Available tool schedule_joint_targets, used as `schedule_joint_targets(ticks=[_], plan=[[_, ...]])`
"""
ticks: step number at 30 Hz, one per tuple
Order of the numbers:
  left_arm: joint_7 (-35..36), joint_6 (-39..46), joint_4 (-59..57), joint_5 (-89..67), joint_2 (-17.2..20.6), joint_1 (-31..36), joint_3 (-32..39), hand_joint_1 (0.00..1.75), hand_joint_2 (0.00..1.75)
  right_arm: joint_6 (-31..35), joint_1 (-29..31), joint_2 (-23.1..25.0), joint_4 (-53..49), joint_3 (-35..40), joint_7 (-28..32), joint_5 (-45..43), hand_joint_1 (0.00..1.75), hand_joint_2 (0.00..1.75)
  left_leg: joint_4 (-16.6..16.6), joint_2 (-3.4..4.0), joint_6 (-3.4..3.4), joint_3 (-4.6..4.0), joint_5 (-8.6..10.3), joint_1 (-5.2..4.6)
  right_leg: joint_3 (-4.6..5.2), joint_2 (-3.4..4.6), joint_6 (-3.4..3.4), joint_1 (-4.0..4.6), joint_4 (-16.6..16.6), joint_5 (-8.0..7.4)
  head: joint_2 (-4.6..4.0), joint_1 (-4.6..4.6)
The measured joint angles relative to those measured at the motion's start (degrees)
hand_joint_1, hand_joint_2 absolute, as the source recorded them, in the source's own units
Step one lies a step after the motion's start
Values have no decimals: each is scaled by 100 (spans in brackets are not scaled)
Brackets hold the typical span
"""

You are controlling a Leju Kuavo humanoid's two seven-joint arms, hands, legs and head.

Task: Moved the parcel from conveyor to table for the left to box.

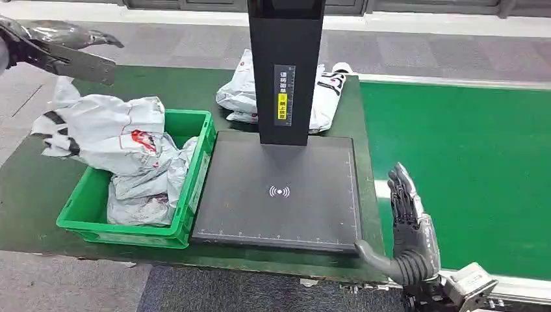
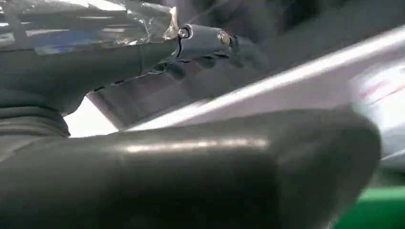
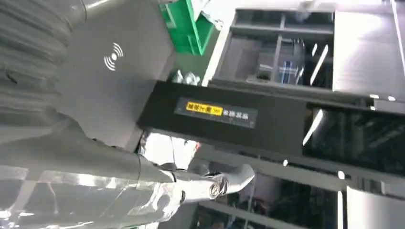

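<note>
Grey-white parcels, left to right. Left hand (image 1: 62, 49) raised at far left, above and apart from everything; looks empty with fingers extended, though head view clips it and left wrist view is too blurred to confirm, so state: cannot tell. Below it, green bin (image 1: 195, 188) on the dark green surface (image 1: 32, 195), piled with crumpled mailer bags (image 1: 123, 143), one draped over the left rim. Next, black scanner plate (image 1: 279, 188) with its upright post (image 1: 286, 65), touching the bin's right side. Behind the post, parcels lying flat on the surface, partly hidden by the post. Further right, green conveyor belt (image 1: 455, 162), no parcel visible on the part shown. Right hand (image 1: 406, 221) upright between plate edge and belt, fingers spread, thumb out toward the plate, holding nothing.

Judged step: right-side transfer looks done, parcel sits on the surface awaiting the left. Next move likely calls for left hand to reach past the bin, behind the post, grip the parcel and drop it in the bin. Risk: post blocks a direct path.
</note>
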State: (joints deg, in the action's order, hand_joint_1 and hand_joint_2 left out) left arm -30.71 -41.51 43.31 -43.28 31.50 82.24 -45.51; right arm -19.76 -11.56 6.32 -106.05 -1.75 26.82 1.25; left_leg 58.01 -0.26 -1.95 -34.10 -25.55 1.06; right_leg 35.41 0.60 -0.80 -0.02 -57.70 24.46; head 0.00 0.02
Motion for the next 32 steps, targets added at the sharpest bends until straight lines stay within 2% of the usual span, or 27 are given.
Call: schedule_joint_targets(ticks=[3, 5, 11, 18, 23, 24, 26, 28, 30, 32], plan=[[345, 2, 889, 987, 303, -1, -464, 0, 0, -42, 12, -11, 33, -65, -42, -39, 0, 175, 0, -7, 0, -2, -4, -2, 0, -8, 0, -2, 1, 3, 2, 2], [486, 2, 1260, 1113, 454, -12, -629, 0, 0, -46, 24, -26, 46, -81, -57, -64, 0, 175, 0, -10, 0, -3, -4, 0, 1, -13, -3, 0, 1, 6, 2, 0], [298, 2, 2004, 1810, 755, -11, -1061, 0, 0, -65, 40, -59, 63, -83, -147, -142, 0, 175, -1, -10, -3, -3, -1, 2, 1, -19, -4, 2, 0, 4, 0, 0], [818, 2, 3368, 2876, 1128, -160, -1489, 0, 0, -186, 189, -127, 177, -85, -354, -352, 0, 175, 0, -12, -2, -2, 0, 0, -1, -18, -3, -1, 0, 4, 0, 0], [1132, 2, 4062, 3051, 1258, -343, -1750, 0, 0, -112, 335, -166, 350, -85, -378, -435, 0, 175, 1, -17, -2, -1, 0, -1, 2, -22, -3, -1, 1, 5, 0, 0], [1280, 45, 4069, 3030, 1194, -382, -1742, 0, 175, -62, 322, -171, 356, -85, -357, -448, 0, 175, 1, -18, -2, 0, 0, -1, 3, -24, -3, -1, 1, 4, 0, 0], [1593, 415, 3905, 2855, 907, -578, -1548, 0, 175, -7, 251, -173, 350, -94, -315, -496, 0, 175, 1, -31, 0, 3, 1, -2, -6, -36, -3, -3, 2, 5, 2, 0], [1861, 1202, 3698, 2916, 534, -999, -1078, 0, 175, 37, 157, -135, 295, -144, -372, -516, 0, 175, 1, -32, 4, 3, 4, -8, -7, -39, -2, -7, 2, 4, 2, 0], [2025, 2292, 3594, 3437, 18, -1688, -240, 0, 175, 204, 99, -33, 232, -184, -584, -488, 0, 175, 1, -33, 5, 4, 4, -8, -16, -40, -1, -8, 1, 3, 2, 2], [2018, 2779, 3708, 4338, -498, -2558, 619, 0, 175, 402, 97, 55, 210, -184, -798, -503, 0, 175, -5, -3, 10, 29, -5, -29, -19, -10, 0, -26, 1, 3, 0, -2]])
